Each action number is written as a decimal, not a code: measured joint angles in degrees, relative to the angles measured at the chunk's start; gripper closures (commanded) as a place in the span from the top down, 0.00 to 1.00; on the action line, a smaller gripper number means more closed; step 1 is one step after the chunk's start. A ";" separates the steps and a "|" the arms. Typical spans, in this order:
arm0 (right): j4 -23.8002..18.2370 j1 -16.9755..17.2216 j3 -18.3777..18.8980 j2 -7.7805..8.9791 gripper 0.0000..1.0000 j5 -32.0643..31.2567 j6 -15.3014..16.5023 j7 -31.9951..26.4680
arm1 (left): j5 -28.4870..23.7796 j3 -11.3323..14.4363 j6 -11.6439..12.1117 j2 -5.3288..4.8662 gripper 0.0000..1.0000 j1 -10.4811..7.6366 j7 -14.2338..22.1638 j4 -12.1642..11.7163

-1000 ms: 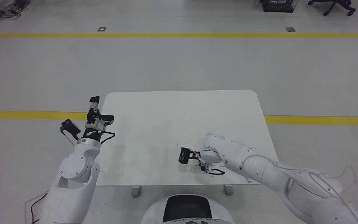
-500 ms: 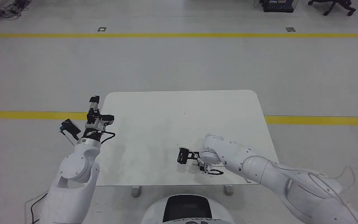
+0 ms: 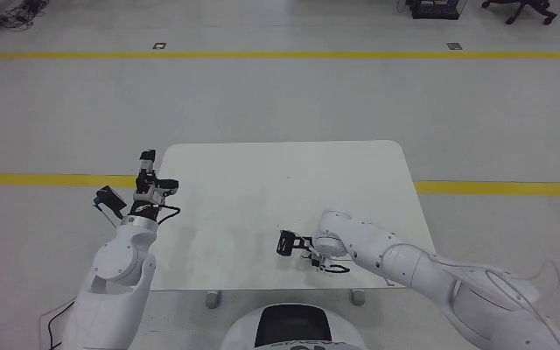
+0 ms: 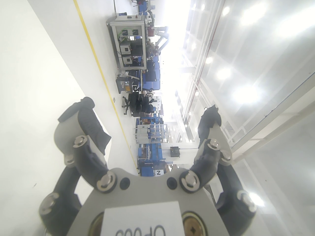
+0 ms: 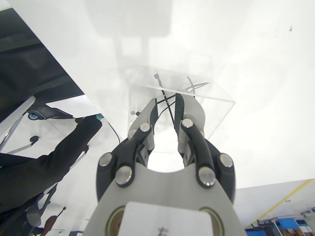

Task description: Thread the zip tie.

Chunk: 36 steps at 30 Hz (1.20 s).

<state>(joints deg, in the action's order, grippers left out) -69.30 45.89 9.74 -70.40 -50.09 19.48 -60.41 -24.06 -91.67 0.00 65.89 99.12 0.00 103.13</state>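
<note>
Right pincer [image 5: 166, 97] half-open around zip tie [image 5: 168, 106]

White table [image 3: 280, 184], clear box [image 5: 212, 98] on it, yellow floor line [image 3: 280, 55] beyond

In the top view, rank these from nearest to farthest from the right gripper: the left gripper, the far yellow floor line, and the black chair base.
From the right gripper, near the table front edge:
1. left gripper, at the table's left edge.
2. far yellow floor line, across the floor beyond the table.
3. black chair base, past that line, far right corner.
</note>
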 measured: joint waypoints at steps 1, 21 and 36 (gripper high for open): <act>-0.15 0.03 0.00 0.09 0.17 0.04 0.00 -0.09 | 0.00 0.00 0.00 0.00 1.00 0.00 0.00 0.00; 2.41 -0.07 0.00 -0.70 0.15 2.75 0.00 -1.50 | 0.00 0.00 0.00 0.00 1.00 0.00 0.00 0.00; 3.58 -0.29 0.00 -1.65 0.00 2.75 0.00 -1.85 | 0.00 0.00 0.00 0.00 1.00 0.00 0.00 0.00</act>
<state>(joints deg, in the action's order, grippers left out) -65.72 45.60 9.74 -72.05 -47.34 19.48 -62.26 -24.06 -91.67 0.00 65.89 99.12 0.00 103.13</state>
